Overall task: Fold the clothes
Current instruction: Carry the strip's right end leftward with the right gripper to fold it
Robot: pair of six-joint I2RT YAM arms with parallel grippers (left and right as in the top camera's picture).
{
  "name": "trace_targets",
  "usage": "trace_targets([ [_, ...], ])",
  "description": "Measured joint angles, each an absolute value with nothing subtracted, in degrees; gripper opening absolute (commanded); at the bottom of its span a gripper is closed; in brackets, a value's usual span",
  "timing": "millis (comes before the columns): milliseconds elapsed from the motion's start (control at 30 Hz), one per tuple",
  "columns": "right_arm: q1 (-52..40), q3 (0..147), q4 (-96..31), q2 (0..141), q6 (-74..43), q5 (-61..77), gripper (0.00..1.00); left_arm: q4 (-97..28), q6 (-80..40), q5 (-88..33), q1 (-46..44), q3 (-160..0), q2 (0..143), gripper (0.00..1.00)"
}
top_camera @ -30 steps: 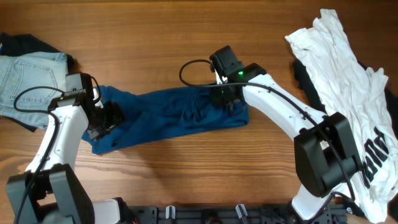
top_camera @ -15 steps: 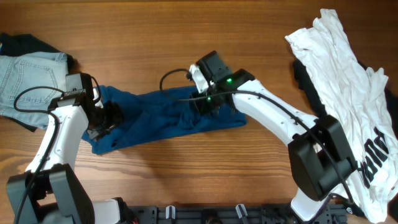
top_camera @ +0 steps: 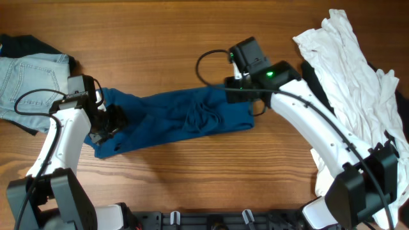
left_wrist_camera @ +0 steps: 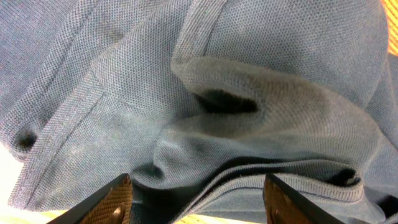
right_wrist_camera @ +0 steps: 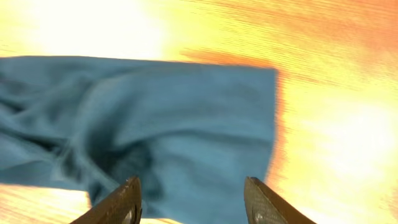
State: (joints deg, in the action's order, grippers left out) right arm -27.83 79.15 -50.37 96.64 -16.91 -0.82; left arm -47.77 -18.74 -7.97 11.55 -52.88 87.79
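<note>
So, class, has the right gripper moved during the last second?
Yes. The right gripper swung away from the white T-shirt, then back, ending nearer it.

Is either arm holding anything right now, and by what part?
Nothing is gripped. The left gripper, jaws open, rests on the left end of the soft dark teal-blue shirt; the right gripper, open, hovers above its right edge.

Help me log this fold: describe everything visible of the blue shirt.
The shirt is dark teal-blue, a fine pique-like knit with a ribbed edge band showing in the left wrist view. It lies on the wooden table as a long crumpled strip running left to right, wrinkled near the middle. The left gripper sits on its left end, fabric bunched between spread fingers; the right gripper is open above its straight right edge.
</note>
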Motion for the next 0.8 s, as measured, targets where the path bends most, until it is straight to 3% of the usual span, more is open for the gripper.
trace_targets([
  [200, -29.91, 75.42, -45.32, 106.26, -17.39, 5.48, 0.45, -47.79, -18.74, -7.97, 11.55, -52.88, 87.79, 0.67],
  [233, -32.05, 75.26, -42.94, 108.57, -15.68, 9.37, 0.47, -47.79, -18.74, -7.97, 11.55, -52.88, 87.79, 0.68],
  [300, -37.23, 75.13, -39.92, 109.91, -11.22, 14.87, 0.59, -47.79, -18.74, -7.97, 11.55, -52.88, 87.79, 0.68],
  [433, -41.04, 75.13, -43.00, 109.93, -6.26, 17.63, 0.65, -47.81, -18.74, -7.97, 11.55, -52.88, 87.79, 0.68],
  [600, -40.84, 75.13, -43.42, 109.93, -6.83, 10.50, 0.68, -47.81, -18.74, -7.97, 11.55, -52.88, 87.79, 0.71],
  [667, -40.73, 75.55, -43.31, 109.12, -7.40, 7.84, 0.77, -47.79, -18.74, -7.97, 11.55, -52.88, 87.79, 0.72],
  [800, -38.52, 77.73, -43.72, 100.84, -7.64, 7.25, 0.75, -47.79, -18.74, -7.97, 11.55, -52.88, 87.79, 0.72],
])
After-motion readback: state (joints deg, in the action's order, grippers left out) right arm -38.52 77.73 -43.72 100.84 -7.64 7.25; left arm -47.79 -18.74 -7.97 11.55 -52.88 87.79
